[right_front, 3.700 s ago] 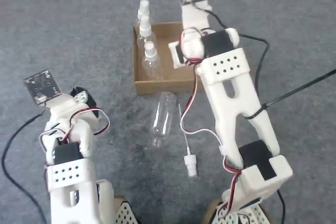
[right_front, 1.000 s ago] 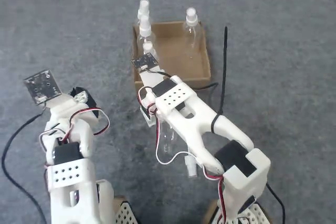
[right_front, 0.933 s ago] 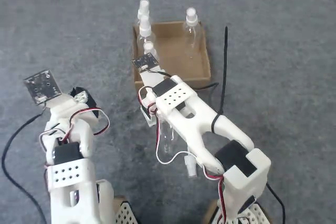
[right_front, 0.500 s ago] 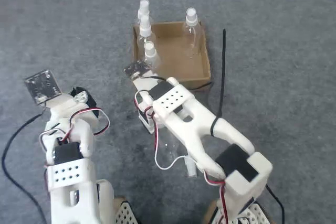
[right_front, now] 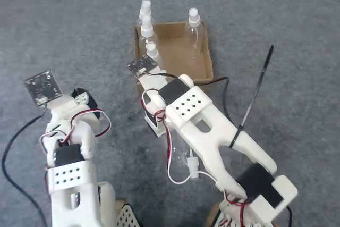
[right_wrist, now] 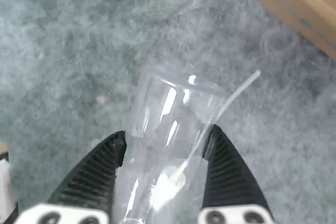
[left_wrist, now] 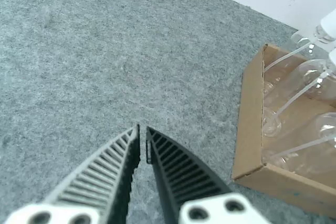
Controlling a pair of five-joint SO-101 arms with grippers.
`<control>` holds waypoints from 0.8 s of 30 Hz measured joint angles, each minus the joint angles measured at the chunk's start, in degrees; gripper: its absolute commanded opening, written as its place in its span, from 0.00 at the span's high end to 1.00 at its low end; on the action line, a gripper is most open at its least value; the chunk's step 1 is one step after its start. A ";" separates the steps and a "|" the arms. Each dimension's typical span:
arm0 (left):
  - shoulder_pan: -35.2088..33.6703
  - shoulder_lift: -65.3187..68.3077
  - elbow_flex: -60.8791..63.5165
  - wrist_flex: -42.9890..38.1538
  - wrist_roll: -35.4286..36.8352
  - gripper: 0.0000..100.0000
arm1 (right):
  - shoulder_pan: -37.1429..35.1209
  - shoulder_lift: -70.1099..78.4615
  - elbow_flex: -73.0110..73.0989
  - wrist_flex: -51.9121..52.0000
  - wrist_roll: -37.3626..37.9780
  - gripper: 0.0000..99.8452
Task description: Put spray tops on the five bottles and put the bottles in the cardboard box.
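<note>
A clear bottle (right_wrist: pixel 173 114) without a top lies on the grey carpet, and my right gripper (right_wrist: pixel 165 137) is shut on it, one finger against each side. A thin dip tube (right_wrist: pixel 239 90) lies beside the bottle. In the high view my right arm (right_front: pixel 194 118) covers the bottle, and the loose spray top (right_front: pixel 192 167) lies just beside the arm. The cardboard box (right_front: pixel 204 73) holds several capped bottles, three along its left wall (right_front: pixel 152 51) and one at the back (right_front: pixel 194 20). My left gripper (left_wrist: pixel 142 136) is shut on nothing over bare carpet, left of the box (left_wrist: pixel 251 124).
The box's front wall (right_wrist: pixel 294 3) lies close beyond the held bottle. A black cable (right_front: pixel 255 99) runs off the right arm. My left arm (right_front: pixel 66 152) stands at the lower left, with open carpet between it and the box.
The right arm left the box, where a fourth capped bottle now stands, swung down over the lying bottle and took hold of it. Its cable swung left. The left arm kept still.
</note>
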 measured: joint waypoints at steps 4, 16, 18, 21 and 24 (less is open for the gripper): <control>0.00 0.00 0.00 0.00 0.00 0.99 | 0.00 -0.97 0.00 2.46 0.00 0.98; 0.00 0.00 0.00 0.00 0.00 0.99 | 2.64 -1.23 0.00 4.31 -10.11 0.99; 0.00 0.00 0.00 0.00 0.00 0.99 | 3.78 -1.23 0.00 4.31 -12.22 0.99; 0.00 0.00 0.00 0.00 0.00 0.99 | 5.63 -1.23 0.00 4.31 -15.38 0.99; 0.00 0.00 0.00 0.00 0.00 0.99 | 7.91 -1.23 0.00 4.31 -19.43 0.99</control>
